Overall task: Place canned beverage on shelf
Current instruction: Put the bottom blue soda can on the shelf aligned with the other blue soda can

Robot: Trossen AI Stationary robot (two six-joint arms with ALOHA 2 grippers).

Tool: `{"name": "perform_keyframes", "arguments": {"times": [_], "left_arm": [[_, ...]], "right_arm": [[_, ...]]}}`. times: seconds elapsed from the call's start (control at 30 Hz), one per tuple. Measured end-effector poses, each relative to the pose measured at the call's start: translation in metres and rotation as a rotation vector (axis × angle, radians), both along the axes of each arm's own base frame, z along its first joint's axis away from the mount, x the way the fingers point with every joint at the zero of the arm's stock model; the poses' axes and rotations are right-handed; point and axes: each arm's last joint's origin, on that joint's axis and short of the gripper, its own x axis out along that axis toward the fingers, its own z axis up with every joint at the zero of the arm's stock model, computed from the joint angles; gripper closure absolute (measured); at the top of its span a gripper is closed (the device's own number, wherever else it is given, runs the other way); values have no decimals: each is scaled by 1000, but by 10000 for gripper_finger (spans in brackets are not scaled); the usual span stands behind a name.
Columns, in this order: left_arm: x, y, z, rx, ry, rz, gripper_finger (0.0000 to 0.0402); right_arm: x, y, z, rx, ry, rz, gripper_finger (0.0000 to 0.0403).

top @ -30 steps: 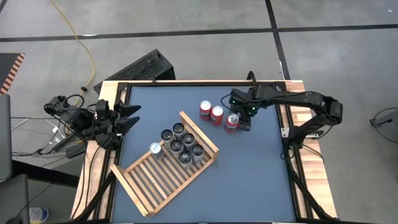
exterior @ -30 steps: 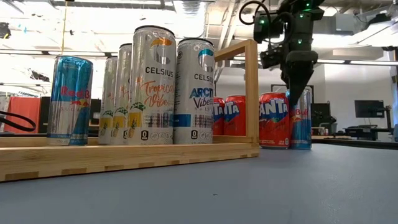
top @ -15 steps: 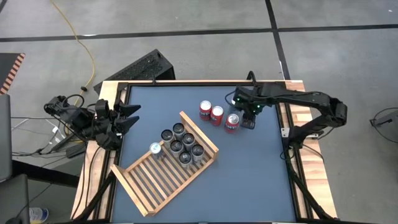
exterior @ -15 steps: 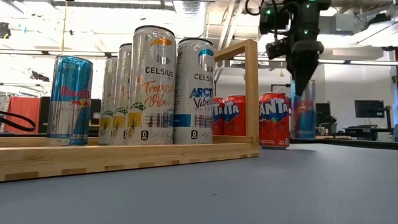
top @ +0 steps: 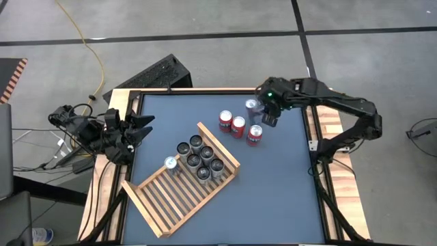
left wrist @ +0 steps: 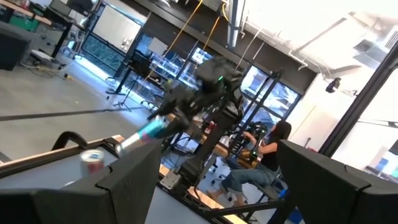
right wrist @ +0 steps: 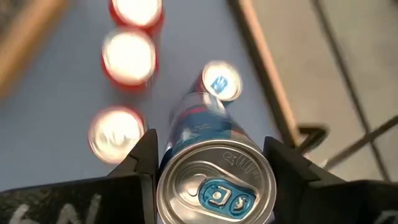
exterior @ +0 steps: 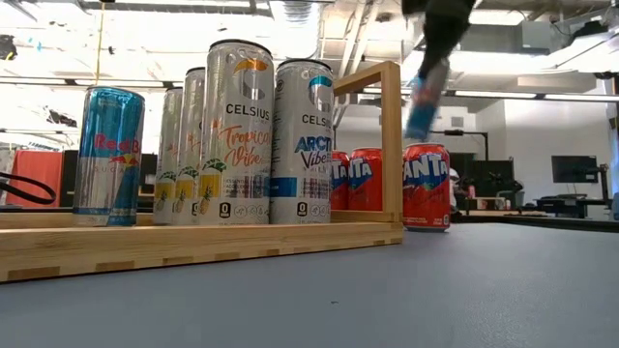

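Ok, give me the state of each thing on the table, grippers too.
Right gripper: shut on the blue can, above the table.
Blue can: held clear of the table, tilted.
Three red cans: upright on the table, outside the shelf.
Shelf: flat on the table, seven cans upright in it.
Left gripper: open, waiting at the table's left edge.

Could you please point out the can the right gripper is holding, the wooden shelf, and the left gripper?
blue can (right wrist: 214, 180): right wrist view, its top lid.
shelf (top: 164, 199): high view, bare slats.
left gripper (top: 143, 128): high view, between fingertips.
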Motion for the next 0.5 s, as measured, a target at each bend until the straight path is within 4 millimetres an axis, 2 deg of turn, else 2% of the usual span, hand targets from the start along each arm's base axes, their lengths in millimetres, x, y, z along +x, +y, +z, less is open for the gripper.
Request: {"name": "perform_keyframes", "arguments": {"times": [0.13, 0.23, 0.4, 0.5], "left_arm": [[0, 0, 0, -10, -3, -3, 94], [0, 0, 0, -10, -3, -3, 94], [0, 0, 0, -10, -3, -4, 94], [0, 0, 0, -10, -3, -4, 94]], "right_arm": [[5, 14, 34, -61, -163, 50, 227], [10, 27, 50, -83, -266, 101, 227], [24, 53, 63, -119, -405, 238, 227], [43, 68, 65, -154, -477, 331, 227]]}}
